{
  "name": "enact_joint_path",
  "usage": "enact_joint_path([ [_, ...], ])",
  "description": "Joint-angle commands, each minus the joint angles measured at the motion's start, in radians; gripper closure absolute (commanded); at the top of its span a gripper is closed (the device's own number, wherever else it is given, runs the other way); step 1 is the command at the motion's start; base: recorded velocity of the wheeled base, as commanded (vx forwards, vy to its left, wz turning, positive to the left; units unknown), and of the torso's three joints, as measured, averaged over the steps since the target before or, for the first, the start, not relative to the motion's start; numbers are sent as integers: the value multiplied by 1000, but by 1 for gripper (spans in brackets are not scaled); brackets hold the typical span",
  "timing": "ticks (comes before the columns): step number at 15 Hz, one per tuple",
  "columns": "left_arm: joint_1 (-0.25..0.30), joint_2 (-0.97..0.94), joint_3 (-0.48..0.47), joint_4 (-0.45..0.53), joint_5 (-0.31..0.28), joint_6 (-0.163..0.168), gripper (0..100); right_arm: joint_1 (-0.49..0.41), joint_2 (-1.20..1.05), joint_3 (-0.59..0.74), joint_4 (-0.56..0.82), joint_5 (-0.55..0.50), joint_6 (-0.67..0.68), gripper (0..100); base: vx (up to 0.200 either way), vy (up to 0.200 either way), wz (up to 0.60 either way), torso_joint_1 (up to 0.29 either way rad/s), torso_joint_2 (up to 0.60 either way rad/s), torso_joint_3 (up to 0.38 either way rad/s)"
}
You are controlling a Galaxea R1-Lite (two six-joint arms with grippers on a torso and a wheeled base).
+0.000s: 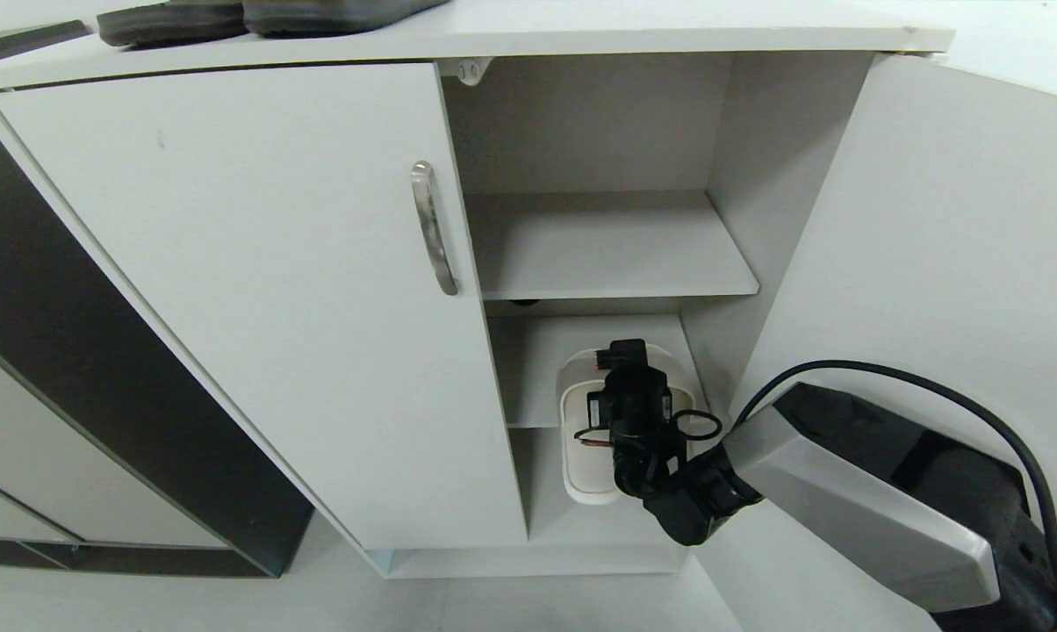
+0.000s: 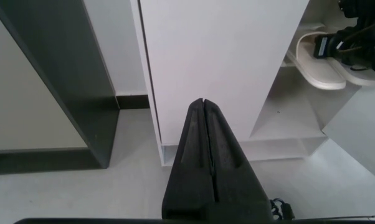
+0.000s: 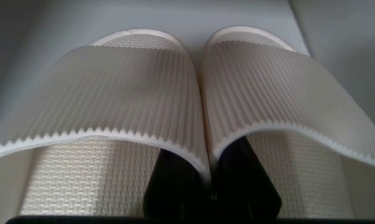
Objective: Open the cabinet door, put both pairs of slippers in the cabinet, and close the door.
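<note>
A pair of white ribbed slippers (image 1: 581,461) lies side by side on the cabinet's lower shelf (image 1: 537,377), heels jutting past its front edge. My right gripper (image 1: 627,355) reaches into that compartment, its black fingers (image 3: 175,186) under the two straps (image 3: 131,81) and shut on their inner edges. The same pair (image 2: 321,65) shows far off in the left wrist view. A dark pair of slippers (image 1: 173,22) rests on the cabinet top. My left gripper (image 2: 203,102) is shut and empty, held back from the closed left door (image 2: 225,56).
The cabinet's right door (image 1: 932,246) stands swung open beside my right arm. The left door (image 1: 230,263) with its metal handle (image 1: 432,228) is closed. The upper shelf (image 1: 607,246) is bare. A dark-framed unit (image 1: 98,369) stands left of the cabinet.
</note>
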Motion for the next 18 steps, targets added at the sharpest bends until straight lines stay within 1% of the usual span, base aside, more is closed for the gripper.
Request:
enact_joint_path([
  [1, 0, 1, 0, 0, 0, 1, 100, -10, 23, -29, 0, 0, 10, 100, 0, 0, 0, 0, 0, 0],
  [5, 0, 1, 0, 0, 0, -1, 100, -34, 53, -95, 14, 0, 12, 100, 0, 0, 0, 0, 0, 0],
  [8, 0, 1, 0, 0, 0, -1, 100, -44, 59, -159, 45, 43, 12, 100, 0, 0, 0, 0, 0, 0],
  [9, 0, 1, 0, 0, 0, -1, 100, -44, 59, -159, 45, 43, 12, 100, 0, 0, 0, 0, 0, 0],
  [10, 0, 1, 0, 0, 0, -1, 100, -53, 67, -230, 105, 48, 12, 100, 0, 0, 0, 0, 0, 0],
  [12, 0, 1, 0, 0, 0, -1, 100, -59, 82, -303, 166, 65, 10, 100, 0, 0, 0, 0, 0, 0],
  [15, 0, 1, 0, 0, 0, -3, 100, -64, 105, -374, 210, 74, 9, 100, 0, 0, 0, 0, 0, 0],
  [18, 0, 1, 0, 0, 0, -1, 100, -70, 113, -399, 226, 77, 9, 100, 0, 0, 0, 0, 0, 0],
])
